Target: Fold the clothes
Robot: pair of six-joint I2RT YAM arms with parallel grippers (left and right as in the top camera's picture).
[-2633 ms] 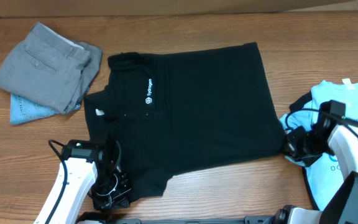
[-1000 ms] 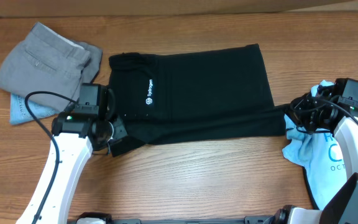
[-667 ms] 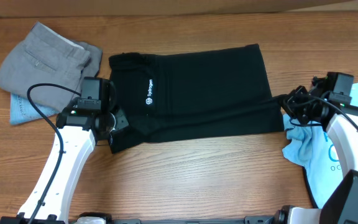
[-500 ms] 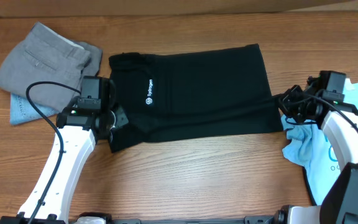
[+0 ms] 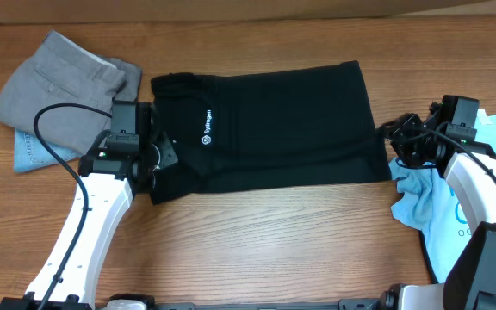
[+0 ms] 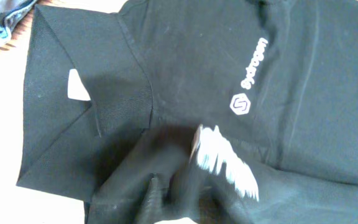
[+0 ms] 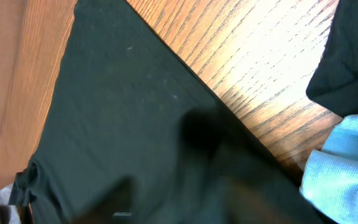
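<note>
Black T-shirt [image 5: 274, 129] lying as narrow band on wooden table [image 5: 274, 250], its lower half now folded up over chest, whereas earlier it was spreading toward near edge. left gripper [image 5: 162, 161] sitting at band's left end, right gripper [image 5: 395, 140] at right hem, both barely shifting over last half second. Both wrist views blurring: cannot tell finger spacing on either side, nor whether cloth is pinched. Grey trousers [image 5: 58, 82] lying far left over blue denim [image 5: 37, 153]. Light blue shirt [image 5: 468, 207] crowding right arm, cut off at frame edge.

Black T-shirt [image 5: 274, 120] lies flat, partly folded, white logo [image 5: 207, 127] up.
</note>
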